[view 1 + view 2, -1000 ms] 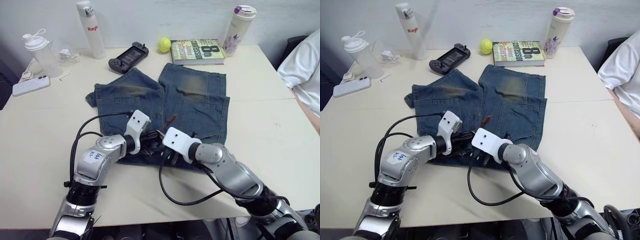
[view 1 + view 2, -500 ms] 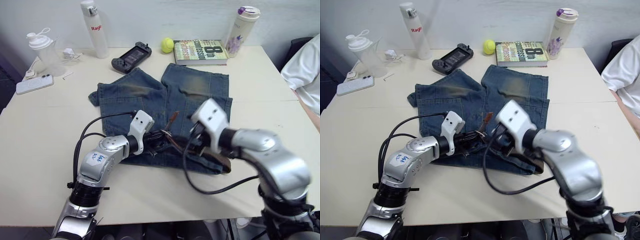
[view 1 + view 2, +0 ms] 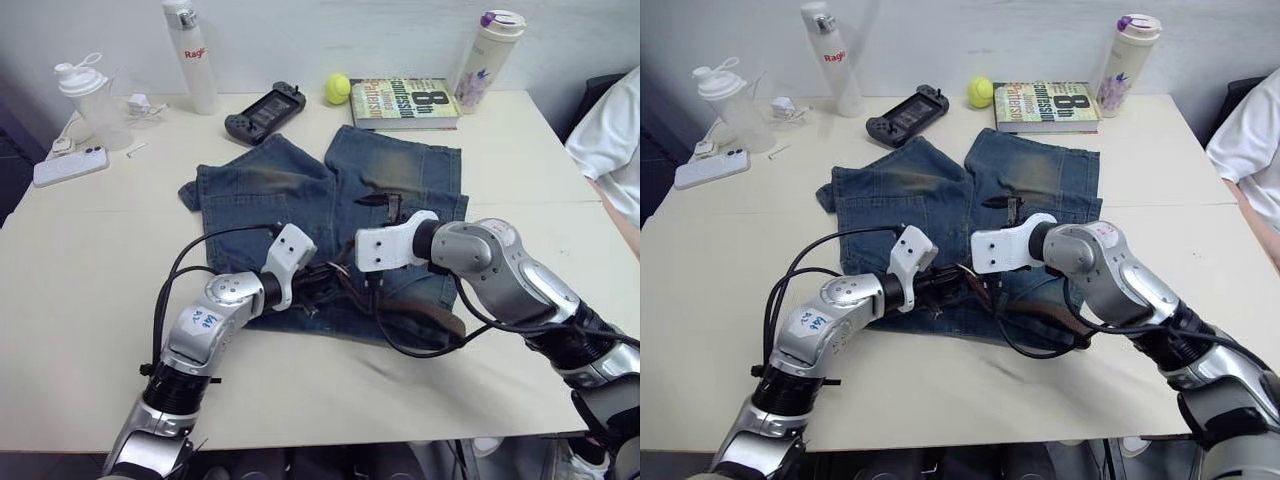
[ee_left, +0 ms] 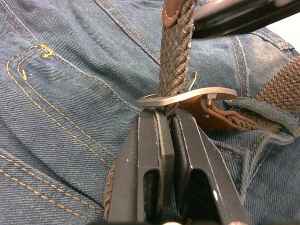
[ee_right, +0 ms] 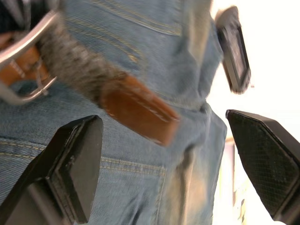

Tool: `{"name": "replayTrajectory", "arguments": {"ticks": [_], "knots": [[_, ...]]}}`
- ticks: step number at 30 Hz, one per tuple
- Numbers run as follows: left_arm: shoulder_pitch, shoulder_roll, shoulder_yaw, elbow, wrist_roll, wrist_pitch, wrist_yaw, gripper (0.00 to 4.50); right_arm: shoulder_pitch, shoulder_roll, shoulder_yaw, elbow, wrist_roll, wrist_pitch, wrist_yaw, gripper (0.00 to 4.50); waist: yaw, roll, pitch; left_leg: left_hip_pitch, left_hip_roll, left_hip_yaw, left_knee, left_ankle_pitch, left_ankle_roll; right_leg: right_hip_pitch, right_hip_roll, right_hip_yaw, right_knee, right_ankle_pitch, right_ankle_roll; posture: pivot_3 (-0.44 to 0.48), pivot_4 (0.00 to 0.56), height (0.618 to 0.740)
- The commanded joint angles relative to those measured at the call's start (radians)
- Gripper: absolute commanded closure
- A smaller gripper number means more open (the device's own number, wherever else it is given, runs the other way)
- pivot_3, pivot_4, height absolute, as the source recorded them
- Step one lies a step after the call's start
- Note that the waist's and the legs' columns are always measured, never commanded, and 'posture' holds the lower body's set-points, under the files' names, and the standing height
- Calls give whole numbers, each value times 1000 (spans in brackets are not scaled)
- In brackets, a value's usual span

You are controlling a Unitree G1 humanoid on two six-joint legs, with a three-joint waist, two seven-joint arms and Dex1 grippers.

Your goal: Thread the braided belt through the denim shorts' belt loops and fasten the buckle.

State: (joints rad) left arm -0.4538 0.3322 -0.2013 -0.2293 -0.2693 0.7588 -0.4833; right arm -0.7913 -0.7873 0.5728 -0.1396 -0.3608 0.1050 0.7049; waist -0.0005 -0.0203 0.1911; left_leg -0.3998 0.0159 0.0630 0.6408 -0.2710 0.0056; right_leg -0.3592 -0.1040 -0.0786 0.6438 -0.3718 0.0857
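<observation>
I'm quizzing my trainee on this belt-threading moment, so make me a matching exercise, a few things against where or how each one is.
Things:
1. left hand
2. right hand
3. tennis ball
4. buckle

States:
A. open
B. beside the book
C. shut on the braided belt
D. belt passing through it

Pairs: 1-C, 2-A, 3-B, 4-D

The cream table (image 3: 90,250) carries the denim shorts (image 3: 300,190) under both pincers; bottles, book, ball, controller lie beyond

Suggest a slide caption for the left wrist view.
Left gripper shut on the braided belt at its buckle, over the denim shorts.
</observation>
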Motion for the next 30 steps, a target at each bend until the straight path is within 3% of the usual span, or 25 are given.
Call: {"name": "replayTrajectory", "arguments": {"ticks": [1, 2, 5, 13, 17, 18, 22, 25, 30], "knots": [[2, 5, -16, -21, 11, -23, -16, 4500, -12, 17, -20, 32, -48, -129, 8, 31, -1, 0, 0, -1, 0, -1, 3, 0, 1, 0, 0, 0, 0, 0, 0, 0, 150, 740], [2, 5, -16, -22, 12, -23, -17, 4500, -10, 24, -28, 40, -54, -143, 11, 31, -1, 0, 0, -2, 0, -1, 4, -1, 1, 0, 0, -1, 0, 0, 0, 0, 150, 740], [5, 6, -13, -23, 14, -21, -16, 4500, 1, 47, -46, 49, -57, -156, 32, 724, 0, 0, 0, -2, 0, -3, 5, -1, 1, 0, 0, -2, 1, 0, 0, 0, 150, 740], [8, 6, -10, -21, 26, -20, -15, 4500, 55, 83, -87, 10, -71, -126, 79, 4473, 0, 0, 0, -4, 0, -5, 6, -1, 1, 1, 0, -4, 1, 0, 0, 0, 150, 740], [11, 9, -2, -22, 19, -36, -30, 4500, 86, 100, -112, -23, -77, -97, 100, 4473, 0, 0, 0, -4, 1, -5, 6, -1, 1, 1, 0, -4, 2, 0, 0, 0, 150, 740], [12, 9, 2, -24, 13, -37, -38, 3692, 92, 104, -117, -29, -78, -91, 102, 4500, 0, 0, 0, -4, 1, -5, 6, -1, 1, 1, 1, -4, 2, 0, 0, 0, 150, 740], [24, 34, 2, -36, 21, -79, -75, 2058, 127, 120, -137, -66, -95, -45, 109, 4500, 0, 0, 0, -4, 0, -5, 6, -1, 1, 1, 1, -4, 2, 0, 0, 0, 150, 740], [28, 52, 79, -53, -41, -51, -103, 837, 175, 145, -159, -117, -111, 25, 96, 4500, 0, 0, 0, -4, 1, -5, 6, -1, 1, 1, 1, -4, 3, 0, 0, 0, 150, 740], [25, 195, 225, -61, -192, -37, -296, 837, 243, 183, -185, -193, -154, 108, 55, 4500, -2, 0, 0, -4, 1, -5, 6, -1, 1, 0, 1, -4, 4, 0, 0, 0, 150, 740]]}}
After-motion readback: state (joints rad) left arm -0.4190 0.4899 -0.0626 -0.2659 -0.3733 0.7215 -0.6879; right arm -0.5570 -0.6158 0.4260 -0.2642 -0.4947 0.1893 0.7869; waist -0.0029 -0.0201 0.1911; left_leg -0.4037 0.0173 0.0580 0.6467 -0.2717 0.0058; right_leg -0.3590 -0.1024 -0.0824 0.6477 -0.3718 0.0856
